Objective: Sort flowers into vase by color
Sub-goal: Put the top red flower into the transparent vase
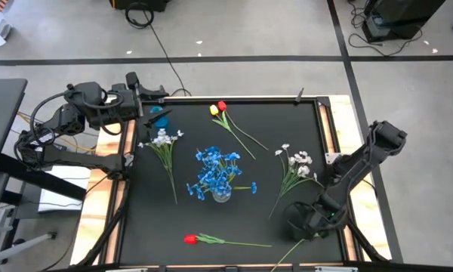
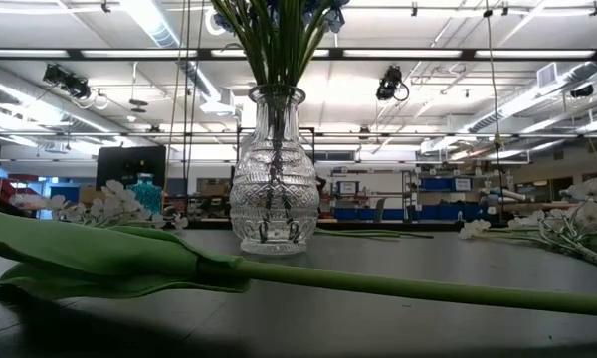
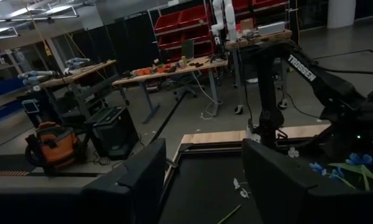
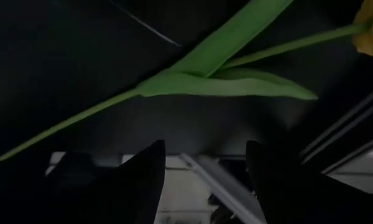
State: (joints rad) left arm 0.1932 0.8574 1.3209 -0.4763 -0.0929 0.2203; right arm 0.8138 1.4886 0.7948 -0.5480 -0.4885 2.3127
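Green tulip stem and leaf (image 4: 224, 81) are lying flat on the black mat just ahead of the right gripper (image 4: 202, 168), whose jaws are standing apart and holding nothing; the yellow head (image 4: 370, 31) of that tulip is poking in off to one side of the fingers. From above, that right gripper (image 1: 302, 219) is sitting low at the near right corner of the table (image 1: 287, 128), with the stem trailing off the mat edge beside it. Red tulip (image 1: 219, 240) is lying along the near edge, well clear of the right jaws toward the left arm's side. White sprig (image 1: 296, 168) is resting just beyond the right gripper toward the table centre. Glass vase (image 2: 273, 179) is standing upright mid-table, between both grippers, carrying the blue bunch (image 1: 217, 172). Second white sprig (image 1: 163, 147) is lying past the vase on the left arm's side. Red and yellow tulip pair (image 1: 220, 110) is lying at the far edge. Left gripper (image 1: 147, 97) is hovering at the far left corner, raised, jaws wide and empty in the left wrist view (image 3: 202, 180), pointing across the mat toward the right arm, with blue blossoms (image 3: 359, 160) visible off to the right of the fingers.
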